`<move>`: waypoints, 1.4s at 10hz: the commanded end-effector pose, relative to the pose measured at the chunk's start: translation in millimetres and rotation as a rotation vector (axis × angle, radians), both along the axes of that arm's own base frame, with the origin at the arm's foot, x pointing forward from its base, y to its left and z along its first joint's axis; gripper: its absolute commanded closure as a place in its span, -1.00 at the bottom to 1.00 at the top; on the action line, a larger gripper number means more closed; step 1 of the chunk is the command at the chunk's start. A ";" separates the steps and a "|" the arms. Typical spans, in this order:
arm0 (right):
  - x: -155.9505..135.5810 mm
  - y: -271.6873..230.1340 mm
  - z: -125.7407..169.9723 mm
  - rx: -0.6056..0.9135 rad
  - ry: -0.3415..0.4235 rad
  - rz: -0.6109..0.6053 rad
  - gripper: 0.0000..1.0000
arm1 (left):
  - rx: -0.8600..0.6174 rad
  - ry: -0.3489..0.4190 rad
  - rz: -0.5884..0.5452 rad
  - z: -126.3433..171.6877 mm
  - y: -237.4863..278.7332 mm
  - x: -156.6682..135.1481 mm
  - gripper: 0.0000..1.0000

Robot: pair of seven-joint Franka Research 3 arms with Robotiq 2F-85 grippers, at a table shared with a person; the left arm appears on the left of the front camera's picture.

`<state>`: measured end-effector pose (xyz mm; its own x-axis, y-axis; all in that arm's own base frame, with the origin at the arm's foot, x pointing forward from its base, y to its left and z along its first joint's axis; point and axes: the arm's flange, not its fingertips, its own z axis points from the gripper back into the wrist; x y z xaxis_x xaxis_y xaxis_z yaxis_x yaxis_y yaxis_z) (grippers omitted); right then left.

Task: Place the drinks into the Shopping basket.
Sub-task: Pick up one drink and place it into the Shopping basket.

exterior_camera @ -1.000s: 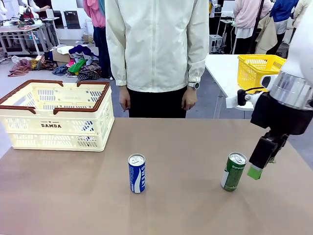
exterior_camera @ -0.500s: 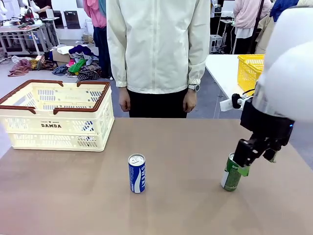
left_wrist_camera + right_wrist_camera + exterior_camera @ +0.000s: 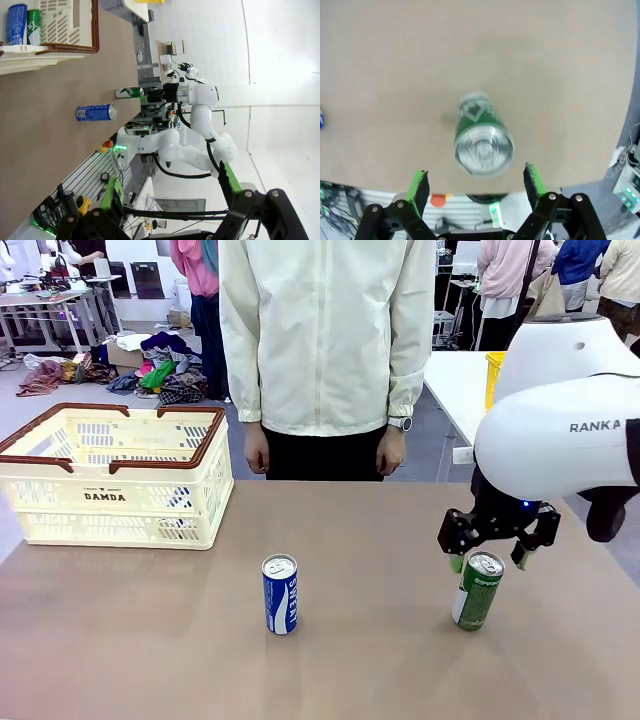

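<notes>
Now the right gripper [image 3: 487,558], black with green pads, has swung from beside the slim green drink can [image 3: 476,598] to just over its silver top, jaws spread wide and empty. That can and the blue can [image 3: 281,598] stand upright on the brown counter [image 3: 360,665], well outside the cream slotted shopping basket [image 3: 110,510]. A descent and grasp looks next.

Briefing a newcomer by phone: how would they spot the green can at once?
Look across the wide brown tabletop to its right side, where the robot's right tool hangs open. Right under it stands the slim green metal drink can with a silver top; the slim blue drink can stands alone mid-table.
</notes>
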<state>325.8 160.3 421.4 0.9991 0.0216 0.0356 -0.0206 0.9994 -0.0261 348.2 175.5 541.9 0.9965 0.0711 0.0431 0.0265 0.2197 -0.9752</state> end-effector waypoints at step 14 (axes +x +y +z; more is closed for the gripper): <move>-16.7 -32.8 -71.4 0.023 0.067 0.005 1.00 | -0.014 0.002 0.012 2.2 -0.5 -0.5 -1.00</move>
